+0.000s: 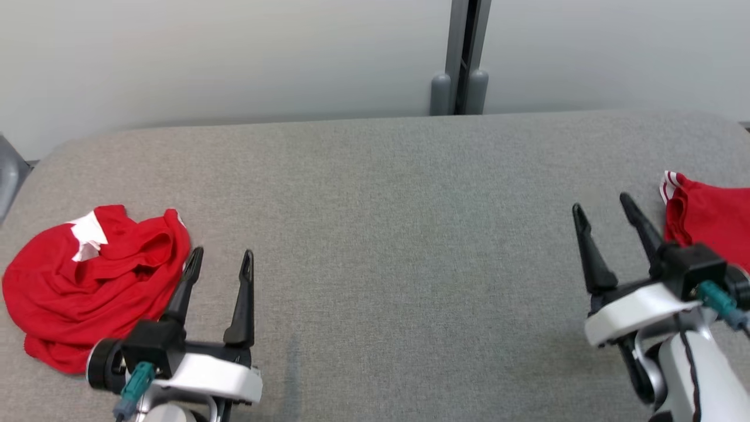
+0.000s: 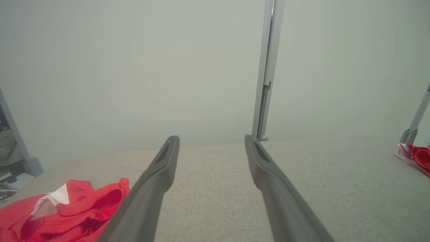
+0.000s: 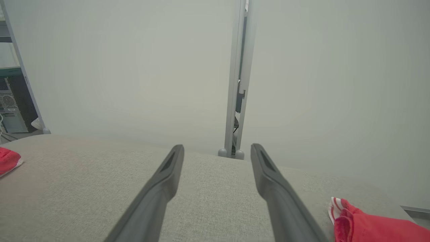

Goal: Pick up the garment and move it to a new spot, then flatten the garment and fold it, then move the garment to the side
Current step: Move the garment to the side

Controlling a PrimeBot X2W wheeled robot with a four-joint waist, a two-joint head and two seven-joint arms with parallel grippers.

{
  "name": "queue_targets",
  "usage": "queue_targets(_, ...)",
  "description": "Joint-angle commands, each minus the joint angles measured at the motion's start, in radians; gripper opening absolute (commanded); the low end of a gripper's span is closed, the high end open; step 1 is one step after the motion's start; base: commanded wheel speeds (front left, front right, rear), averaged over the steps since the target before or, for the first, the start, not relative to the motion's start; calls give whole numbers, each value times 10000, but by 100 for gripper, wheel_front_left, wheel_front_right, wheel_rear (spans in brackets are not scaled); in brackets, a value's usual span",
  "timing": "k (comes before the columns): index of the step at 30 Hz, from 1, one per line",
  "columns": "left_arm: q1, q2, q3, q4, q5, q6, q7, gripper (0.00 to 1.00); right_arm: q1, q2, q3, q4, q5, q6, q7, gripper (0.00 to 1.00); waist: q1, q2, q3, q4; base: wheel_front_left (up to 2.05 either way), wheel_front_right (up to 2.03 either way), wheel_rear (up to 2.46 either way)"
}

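Visitor: Left gripper (image 1: 222,254), lower left of the head view. How do its fingers stand?

Guide: Spread wide, tips toward the far wall (image 1: 234,58). Bare grey table (image 1: 381,234) shows in the gap between them, and they grip nothing.

Visitor: And the right gripper (image 1: 602,203)?

Guide: Likewise spread, at the lower right, tilted a little to the robot's left. Its wrist view shows plain table fabric between the two dark fingers.

Visitor: Where is the garment (image 1: 88,281)?

Guide: On the table's left end, near the front edge. It is red with a white patch and lies crumpled in a loose heap. Its right edge lies just beside the left gripper's outer finger, which overlaps it in the head view. Whether the two touch I cannot tell. In the left wrist view the heap sits low and to the left of that finger, partly hidden behind it.

Visitor: What is the red item at the right edge?

Guide: That is a second garment (image 1: 709,217), red with white striped trim, lying flatter and cut off by the frame. It is just beyond the right gripper, on its outer side, and well apart from the heap.

Visitor: And behind the table?

Guide: A pale wall, split by a grey post (image 1: 463,58) that meets the table's far edge near the middle.
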Motion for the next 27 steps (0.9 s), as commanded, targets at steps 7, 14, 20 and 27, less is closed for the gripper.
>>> queue_targets(7,874,-327,580,-57,387,-152,-43,100,1523,837,-629,-927,-770,-7,-86,100,0,-1,-469,212,0,0,0)
queue_targets(14,1049,-411,999,-80,579,-415,-44,100,2406,1083,-884,-1540,-1053,-7,-91,100,0,-1,-614,302,0,0,0)
queue_targets(20,1091,-457,1158,-80,730,-537,-44,100,2580,1098,-911,-1681,-919,-7,-91,100,0,-1,-664,266,0,0,0)
queue_targets(27,1071,-470,1099,12,716,-600,-44,100,2513,1100,-991,-1710,-804,-7,-91,100,0,-1,-665,213,0,0,0)
